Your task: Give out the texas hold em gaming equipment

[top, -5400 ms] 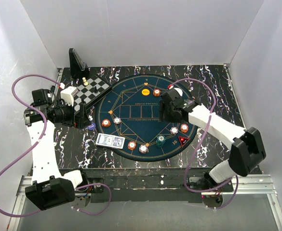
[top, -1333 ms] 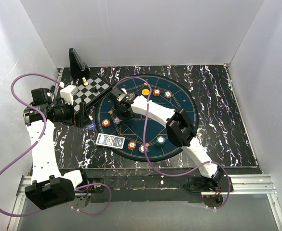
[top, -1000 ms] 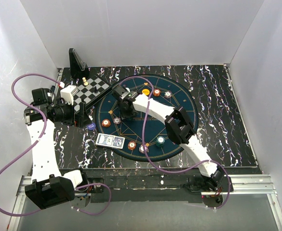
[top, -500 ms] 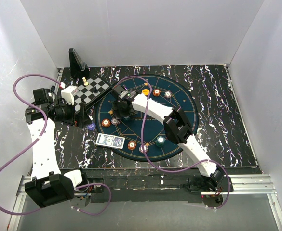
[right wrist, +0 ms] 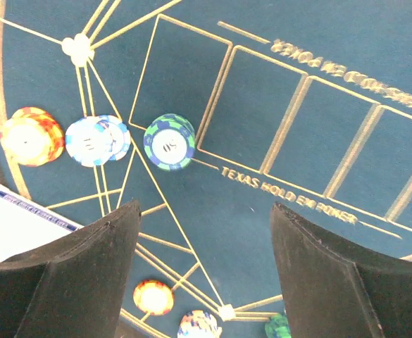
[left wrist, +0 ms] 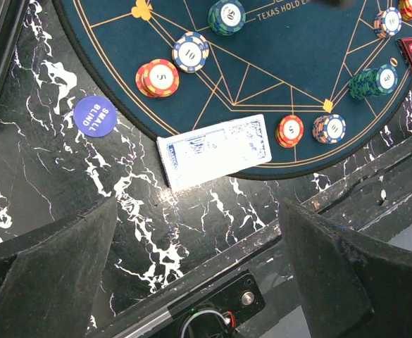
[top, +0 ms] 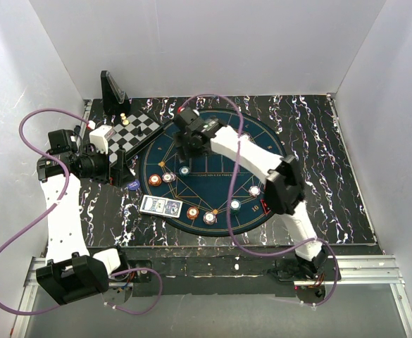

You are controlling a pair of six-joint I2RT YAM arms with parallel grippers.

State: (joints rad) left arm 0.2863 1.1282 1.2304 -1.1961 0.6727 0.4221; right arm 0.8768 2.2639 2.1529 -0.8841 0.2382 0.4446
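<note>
- Right claw hung over the mat, fingers apart, nothing held.
- 50 chip stack sat on the mat near it.
- Left claw was spread wide and empty above the card deck.
- Deck straddled the mat edge, partly on the tabletop.
- Small-blind marker lay on the tabletop, just off the mat.

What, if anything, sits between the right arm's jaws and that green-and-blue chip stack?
Nothing visible. The green-and-blue chip stack lies on bare mat beyond the open jaws; a white-and-blue stack sits beside it, apart.
</note>
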